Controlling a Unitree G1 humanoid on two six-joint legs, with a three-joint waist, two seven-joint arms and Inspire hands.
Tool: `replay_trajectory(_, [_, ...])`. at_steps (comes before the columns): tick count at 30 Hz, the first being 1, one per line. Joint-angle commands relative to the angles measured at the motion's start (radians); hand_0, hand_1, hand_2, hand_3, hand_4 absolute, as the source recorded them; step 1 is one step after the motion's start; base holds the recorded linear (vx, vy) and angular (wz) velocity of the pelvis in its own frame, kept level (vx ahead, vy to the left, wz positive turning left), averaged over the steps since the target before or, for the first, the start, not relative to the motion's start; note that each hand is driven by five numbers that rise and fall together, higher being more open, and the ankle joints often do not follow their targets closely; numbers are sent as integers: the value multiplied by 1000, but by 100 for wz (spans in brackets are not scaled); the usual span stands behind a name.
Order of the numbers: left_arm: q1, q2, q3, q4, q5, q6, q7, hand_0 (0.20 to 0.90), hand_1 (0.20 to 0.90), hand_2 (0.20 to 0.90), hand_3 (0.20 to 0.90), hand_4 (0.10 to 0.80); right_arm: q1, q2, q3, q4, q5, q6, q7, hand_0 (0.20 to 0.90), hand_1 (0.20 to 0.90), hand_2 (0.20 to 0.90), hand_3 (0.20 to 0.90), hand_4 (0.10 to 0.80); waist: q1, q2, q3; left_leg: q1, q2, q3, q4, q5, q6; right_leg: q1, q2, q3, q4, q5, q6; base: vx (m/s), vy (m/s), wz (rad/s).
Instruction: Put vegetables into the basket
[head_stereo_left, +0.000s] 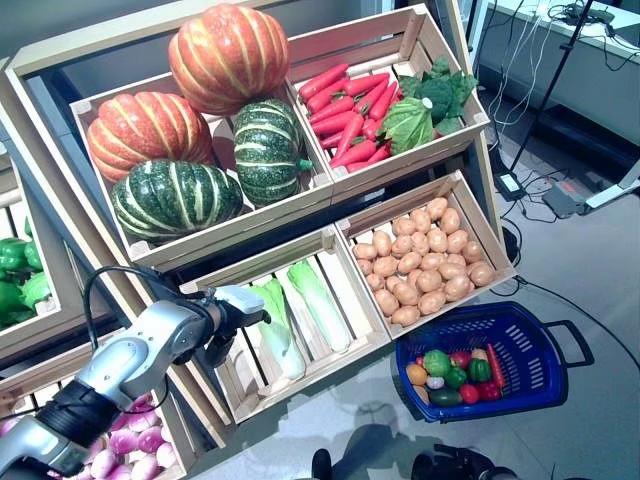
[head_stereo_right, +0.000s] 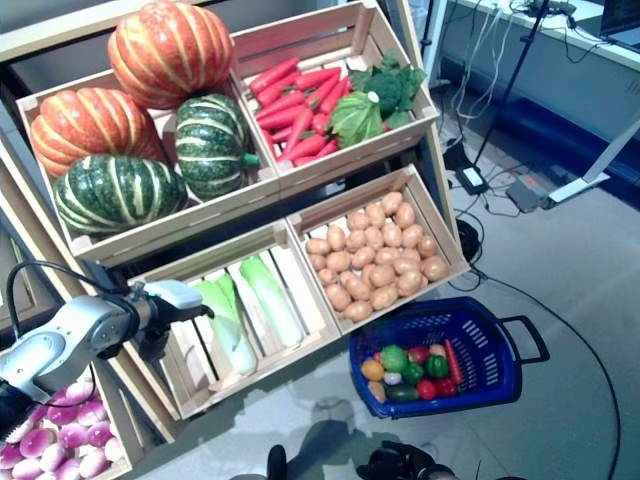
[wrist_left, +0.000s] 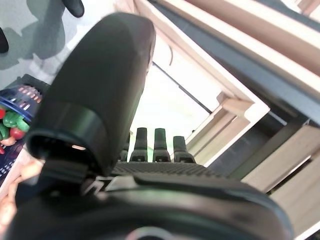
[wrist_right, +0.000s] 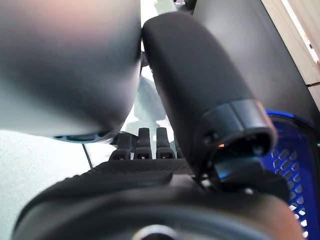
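Basket (head_stereo_left: 535, 345) sits on the floor, well right of my left robot hand (head_stereo_left: 228, 318); both robot hands relaxed, empty.

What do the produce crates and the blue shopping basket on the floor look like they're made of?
The crates look like pale unfinished wood: slatted boards with visible grain, matte. The blue shopping basket looks like molded plastic: uniform glossy color, a perforated grid wall and a dark looped handle, probably plastic too.
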Motion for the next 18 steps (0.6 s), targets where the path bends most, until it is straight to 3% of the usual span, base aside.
replay_trajectory(1, [-199, 85, 11, 84, 73, 22, 258, 900, 900, 900, 900, 800, -17, -33, 24, -12, 50, -50, 15, 900, 900, 900, 900, 800, -15, -43, 29, -20, -5, -17, 2, -28, -27, 22, -35, -4, 6, -6, 29, 0, 0, 0])
replay_trajectory(7, [-284, 78, -58, 279, 97, -57, 683, 900, 900, 900, 900, 800, -69, -69, 46, -58, 66, -87, 37, 900, 900, 900, 900, 800, -35, -39, 128, -63, -5, -12, 2, -2, -29, -33, -21, 8, 45, -12, 2, -69, 28, 1])
replay_trajectory(10, [-349, 62, -110, 381, 123, -59, 849, 900, 900, 900, 900, 800, -110, -94, 63, -86, 88, -95, 43, 900, 900, 900, 900, 800, -44, -40, 192, -118, -2, -8, 40, 13, -34, -96, -16, 22, 115, -36, -15, -139, 44, -3])
replay_trajectory(15, [-449, 34, -153, 568, 164, -81, 1084, 900, 900, 900, 900, 800, -161, -119, 87, -124, 124, -110, 31, 900, 900, 900, 900, 800, -62, -56, 282, -252, 5, 1, 165, 16, -50, -200, -10, 38, 213, -66, -33, -149, 28, -3])
replay_trajectory(18, [-496, 27, -177, 621, 169, -75, 1118, 900, 900, 900, 900, 800, -179, -129, 89, -129, 138, -112, 25, 900, 900, 900, 900, 800, -67, -65, 308, -315, 12, 0, 224, 11, -54, -250, -7, 44, 260, -80, -40, -105, 16, -6])
